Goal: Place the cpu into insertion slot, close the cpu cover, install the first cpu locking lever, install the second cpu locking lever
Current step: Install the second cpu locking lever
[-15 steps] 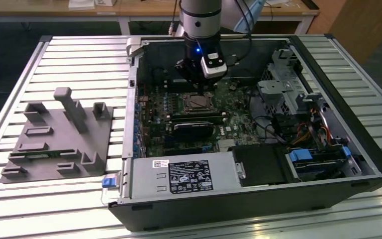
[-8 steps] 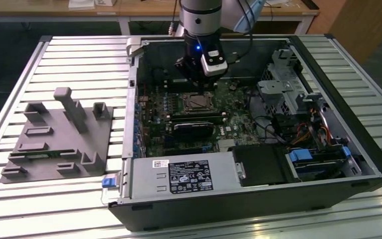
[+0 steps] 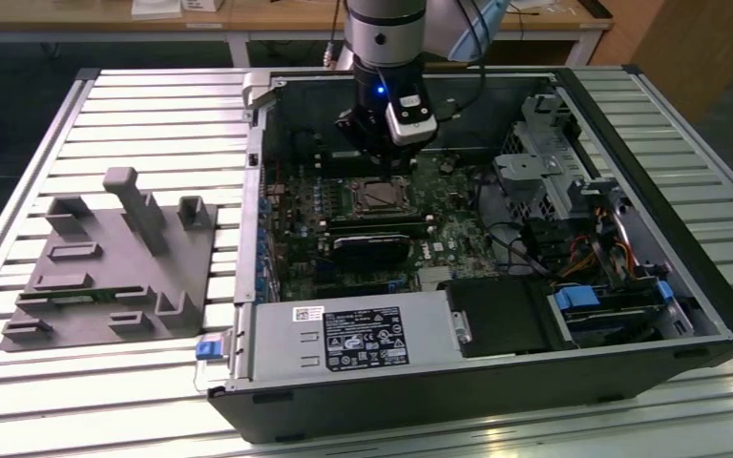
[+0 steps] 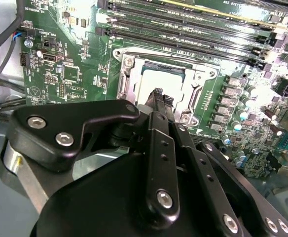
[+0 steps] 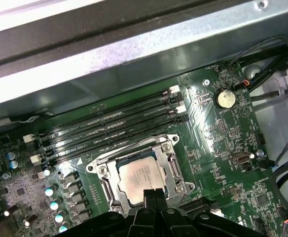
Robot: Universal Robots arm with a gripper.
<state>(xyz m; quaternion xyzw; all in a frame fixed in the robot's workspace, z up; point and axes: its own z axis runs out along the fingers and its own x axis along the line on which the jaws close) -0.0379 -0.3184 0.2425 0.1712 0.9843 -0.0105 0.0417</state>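
Your gripper (image 5: 153,197) hangs just over the cpu (image 5: 140,177), inside the open computer case (image 3: 672,205).
The cpu lies in the insertion slot (image 5: 169,174) with the cpu cover (image 5: 164,146) seemingly down around it; you see the fingers (image 4: 159,95) pressed together, holding nothing.

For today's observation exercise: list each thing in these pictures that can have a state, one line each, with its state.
cpu: seated in the insertion slot, metal top showing.
cpu cover: closed, framing the chip.
insertion slot: filled.
gripper: over the socket's edge, fingers together, holding nothing.
computer case: side open.
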